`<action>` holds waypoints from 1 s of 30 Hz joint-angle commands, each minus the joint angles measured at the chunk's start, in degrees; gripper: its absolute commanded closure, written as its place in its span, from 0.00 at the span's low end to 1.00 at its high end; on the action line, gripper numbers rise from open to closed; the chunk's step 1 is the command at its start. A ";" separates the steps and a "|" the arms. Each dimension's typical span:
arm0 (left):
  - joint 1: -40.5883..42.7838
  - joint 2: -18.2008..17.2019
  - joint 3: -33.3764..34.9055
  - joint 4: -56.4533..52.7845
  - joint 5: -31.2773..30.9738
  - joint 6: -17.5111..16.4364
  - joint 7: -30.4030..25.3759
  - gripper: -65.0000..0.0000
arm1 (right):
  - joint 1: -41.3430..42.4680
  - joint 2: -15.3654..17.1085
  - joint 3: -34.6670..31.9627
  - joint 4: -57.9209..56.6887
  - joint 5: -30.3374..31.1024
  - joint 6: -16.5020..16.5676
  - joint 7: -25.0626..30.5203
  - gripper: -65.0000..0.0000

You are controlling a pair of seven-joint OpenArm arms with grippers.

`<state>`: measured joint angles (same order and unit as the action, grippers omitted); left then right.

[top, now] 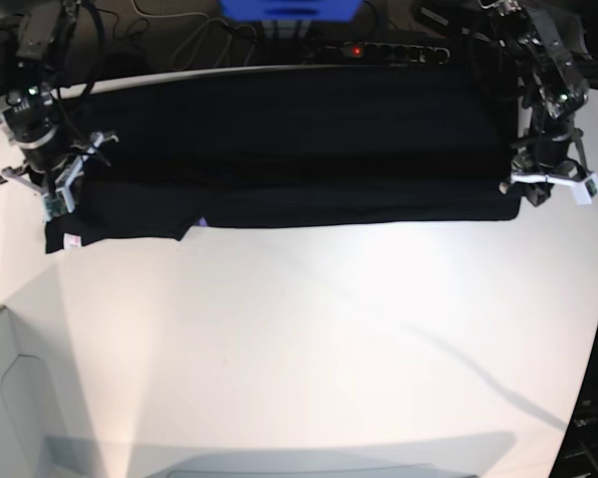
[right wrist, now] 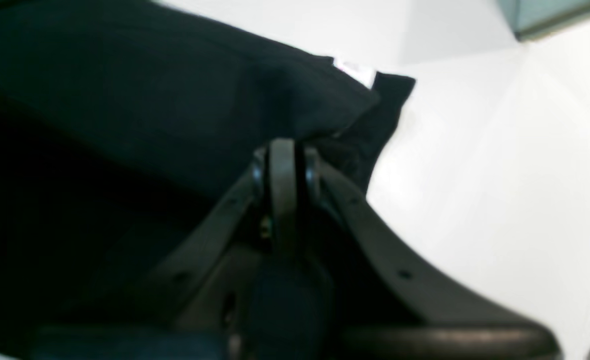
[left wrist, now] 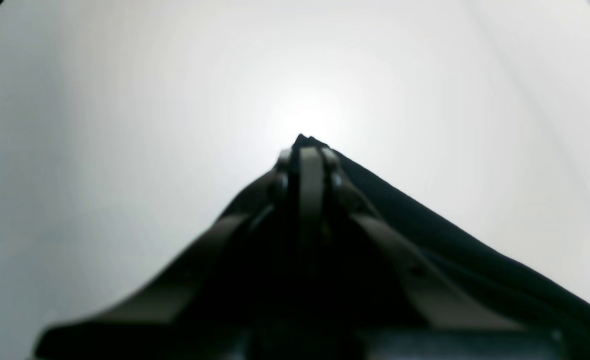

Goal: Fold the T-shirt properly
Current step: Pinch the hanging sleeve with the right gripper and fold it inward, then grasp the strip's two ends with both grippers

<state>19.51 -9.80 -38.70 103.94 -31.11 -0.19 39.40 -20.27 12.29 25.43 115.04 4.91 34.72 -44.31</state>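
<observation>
Across the far half of the white table (top: 299,339), the T-shirt (top: 289,149) lies as a wide black band, its print almost wholly hidden. The left gripper (left wrist: 308,150) pinches one cloth corner; the right gripper (right wrist: 284,150) is closed on the other end, near the white label (right wrist: 357,72). Both wrist views are blurred, fingers dark against fabric.

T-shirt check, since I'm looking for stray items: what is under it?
Only the white table shows around the T-shirt. A small purple bit peeks out at its front edge. Anything beneath the black cloth is covered.
</observation>
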 commanded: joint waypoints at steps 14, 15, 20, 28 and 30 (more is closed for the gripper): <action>0.58 -0.79 -0.47 0.63 0.30 -0.12 1.61 1.00 | -7.11 1.11 1.16 1.13 -0.03 0.93 1.19 1.00; 0.58 -0.79 -0.47 0.54 0.48 -0.12 1.61 1.00 | -7.55 1.11 1.16 1.13 -0.03 0.93 1.19 1.00; 0.67 -0.44 -0.47 -0.78 0.12 -0.12 1.61 1.00 | -8.08 0.85 3.18 1.04 -0.03 0.93 1.28 1.00; 4.45 0.00 -0.38 -0.95 0.12 -0.12 1.53 1.00 | -7.82 1.11 3.18 1.04 -0.03 0.93 1.28 1.00; 5.42 0.88 -0.38 -0.95 0.12 -0.12 1.53 1.00 | -7.99 1.11 3.18 0.96 -0.03 0.93 1.28 1.00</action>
<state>24.62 -8.49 -38.74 102.24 -30.83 -0.19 41.78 -28.14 12.53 28.12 115.13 4.93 34.89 -43.70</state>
